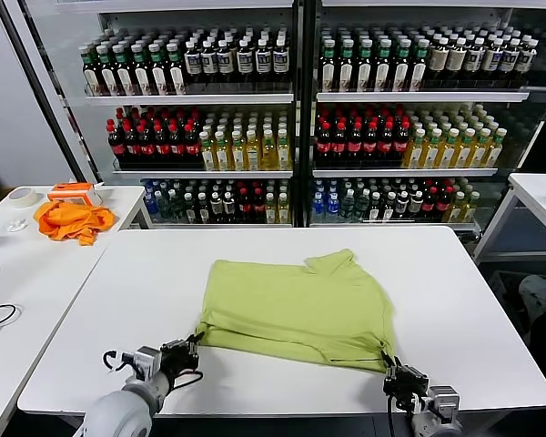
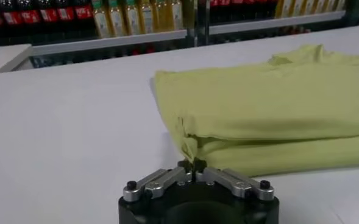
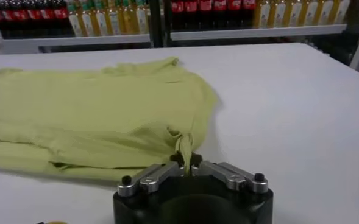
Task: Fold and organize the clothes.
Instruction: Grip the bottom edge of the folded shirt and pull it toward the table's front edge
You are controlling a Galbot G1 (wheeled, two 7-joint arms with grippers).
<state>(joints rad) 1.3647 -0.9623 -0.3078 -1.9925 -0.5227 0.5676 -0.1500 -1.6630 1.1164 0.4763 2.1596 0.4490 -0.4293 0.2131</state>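
The clothes, a lime-green T-shirt (image 1: pixel 296 308), lie partly folded on the white table (image 1: pixel 146 282), plain side up, with a doubled edge along the near side. My left gripper (image 1: pixel 193 342) is shut on the shirt's near left corner; the left wrist view shows the gripper (image 2: pixel 192 165) pinching a tuft of the shirt (image 2: pixel 270 103). At the near right corner my right gripper (image 1: pixel 389 362) is also shut on fabric. In the right wrist view that gripper (image 3: pixel 184 162) holds a gathered pinch of the shirt (image 3: pixel 94 115).
A bright orange cloth (image 1: pixel 71 219), a tape roll (image 1: pixel 21 196) and an orange-white box (image 1: pixel 75 190) lie on a side table at the left. Shelves of bottles (image 1: pixel 291 118) stand behind the table. Another white table (image 1: pixel 541 196) is at the right.
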